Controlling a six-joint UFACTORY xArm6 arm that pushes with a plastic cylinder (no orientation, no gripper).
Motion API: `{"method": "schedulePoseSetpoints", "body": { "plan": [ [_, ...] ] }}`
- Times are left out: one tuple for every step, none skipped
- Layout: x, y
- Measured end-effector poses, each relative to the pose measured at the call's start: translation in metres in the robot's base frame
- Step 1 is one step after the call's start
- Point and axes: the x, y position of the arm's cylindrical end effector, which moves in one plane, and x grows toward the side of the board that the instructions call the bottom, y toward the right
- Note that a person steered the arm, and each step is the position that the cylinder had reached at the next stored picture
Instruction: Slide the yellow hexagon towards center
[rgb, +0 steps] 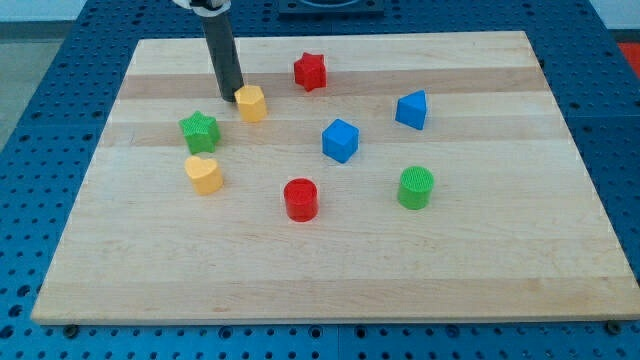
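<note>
The yellow hexagon (251, 103) lies on the wooden board (330, 270) in the upper left part. My tip (231, 96) stands right at the hexagon's left side, touching or almost touching it. The dark rod rises from there to the view's top edge.
A green star (199, 131) and a yellow heart (204, 174) lie below left of the hexagon. A red star (310, 71) is to its upper right. A blue cube (340, 140), a blue triangle (411, 110), a red cylinder (300, 199) and a green cylinder (415, 187) lie toward the right.
</note>
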Motion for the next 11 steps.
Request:
{"method": "schedulePoseSetpoints", "body": {
  "plan": [
    [0.0, -0.004],
    [0.0, -0.004],
    [0.001, 0.006],
    [0.001, 0.03],
    [0.001, 0.039],
    [0.001, 0.039],
    [0.004, 0.039],
    [0.01, 0.039],
    [0.015, 0.04],
    [0.019, 0.045],
    [0.027, 0.054]
  ]
}}
